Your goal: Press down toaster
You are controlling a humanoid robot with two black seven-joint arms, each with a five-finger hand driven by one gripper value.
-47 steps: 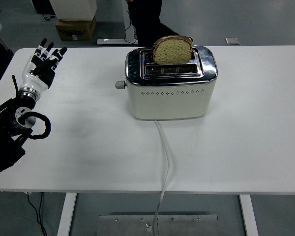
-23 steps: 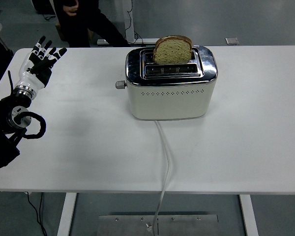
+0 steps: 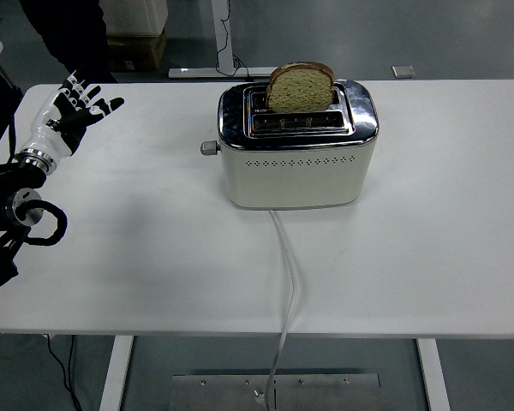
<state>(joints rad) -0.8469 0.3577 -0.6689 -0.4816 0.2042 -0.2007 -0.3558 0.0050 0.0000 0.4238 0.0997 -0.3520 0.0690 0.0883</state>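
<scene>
A white table (image 3: 428, 257) carries a cream toaster (image 3: 297, 163) and its cord (image 3: 287, 265).
</scene>
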